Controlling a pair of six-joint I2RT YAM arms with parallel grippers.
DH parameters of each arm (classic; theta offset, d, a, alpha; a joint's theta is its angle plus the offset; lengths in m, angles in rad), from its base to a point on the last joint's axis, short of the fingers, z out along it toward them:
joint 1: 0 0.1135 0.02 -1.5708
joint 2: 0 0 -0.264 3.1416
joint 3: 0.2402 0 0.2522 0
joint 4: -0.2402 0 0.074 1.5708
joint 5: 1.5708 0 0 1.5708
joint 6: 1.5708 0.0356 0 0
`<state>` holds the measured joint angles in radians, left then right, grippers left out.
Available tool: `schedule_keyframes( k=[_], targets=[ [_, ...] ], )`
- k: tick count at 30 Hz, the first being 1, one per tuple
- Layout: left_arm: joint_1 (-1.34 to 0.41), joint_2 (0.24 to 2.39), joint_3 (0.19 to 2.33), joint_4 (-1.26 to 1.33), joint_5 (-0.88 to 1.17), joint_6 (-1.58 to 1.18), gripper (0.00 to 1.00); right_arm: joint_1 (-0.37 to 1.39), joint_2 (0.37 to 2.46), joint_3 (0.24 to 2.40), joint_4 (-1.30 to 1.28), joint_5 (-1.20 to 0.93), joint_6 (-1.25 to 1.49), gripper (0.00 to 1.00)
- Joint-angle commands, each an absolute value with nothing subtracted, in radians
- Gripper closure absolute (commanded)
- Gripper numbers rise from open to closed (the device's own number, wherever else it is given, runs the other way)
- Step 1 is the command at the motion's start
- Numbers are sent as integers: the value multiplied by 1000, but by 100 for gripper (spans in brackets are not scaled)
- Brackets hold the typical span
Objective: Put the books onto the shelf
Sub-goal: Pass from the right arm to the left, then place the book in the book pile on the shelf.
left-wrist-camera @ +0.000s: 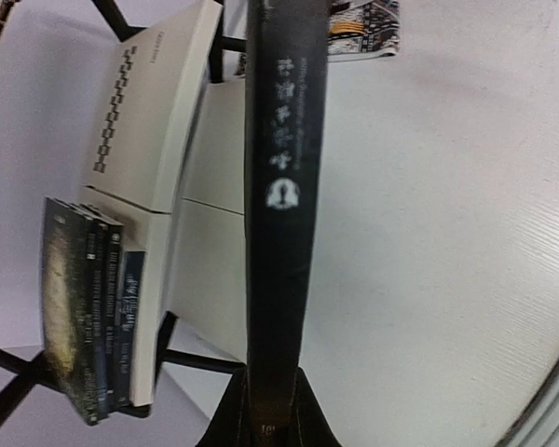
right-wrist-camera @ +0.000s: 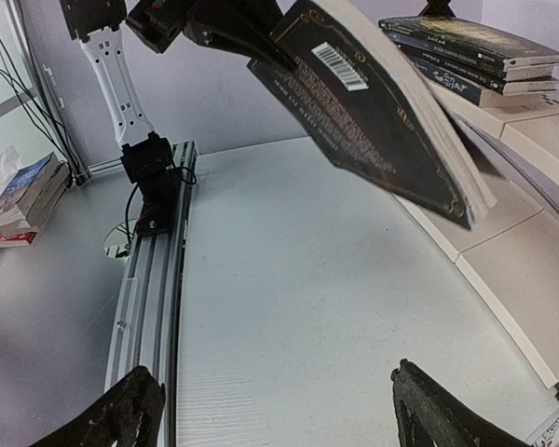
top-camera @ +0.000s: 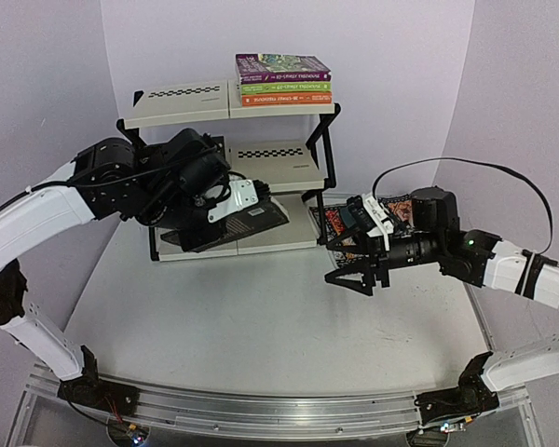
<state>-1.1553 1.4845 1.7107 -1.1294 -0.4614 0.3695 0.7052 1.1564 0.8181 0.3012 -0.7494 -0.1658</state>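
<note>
Along the near edge runs a silver aluminium rail (top-camera: pixel 279 410) that carries both arm bases. From the left, the left gripper (top-camera: pixel 238 207) is clamped on a black paperback book (top-camera: pixel 247 223). The left wrist view shows the jaws pinching the bottom of its spine, which bears pale lettering. The book hangs tilted in front of the three-tier shelf of black frame and cream checker-striped panels (top-camera: pixel 182 102), over the bottom tier; whether its low corner touches the panel I cannot tell. A stack of dark-covered paperbacks (right-wrist-camera: pixel 466 51) lies flat on one cream panel; which tier is unclear. On the right half of the top tier lie three more, stacked: a purple paperback (top-camera: pixel 281 67) on a bright green paperback (top-camera: pixel 284 87) on an orange paperback (top-camera: pixel 284 98). Right of the shelf, the right gripper (top-camera: pixel 354 275) hovers above the white tabletop (top-camera: pixel 261 317) with its fingers spread wide and nothing between them. Just behind it lies a flat multicoloured patterned mat (top-camera: pixel 340 222).
</note>
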Motion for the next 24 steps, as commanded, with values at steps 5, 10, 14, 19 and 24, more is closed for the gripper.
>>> schedule_keyframes(
  k=[5,10,14,19,24],
  targets=[
    [-1186,1641,1995,-1002,-882,747,100,705,1109,815,296,-671,-213,14],
    [-1183,1628,1889,-618,-929,1128,100,704,1081,801,295,-635,-231,14],
    [-1180,1597,1742,-227,-938,1432,100,705,1066,798,290,-629,-235,14],
    [-1153,1608,1785,-224,-911,1461,100,704,1056,797,280,-621,-246,14],
    [-1096,1613,1778,-222,-927,1502,100,704,1061,806,276,-626,-250,14]
  ],
)
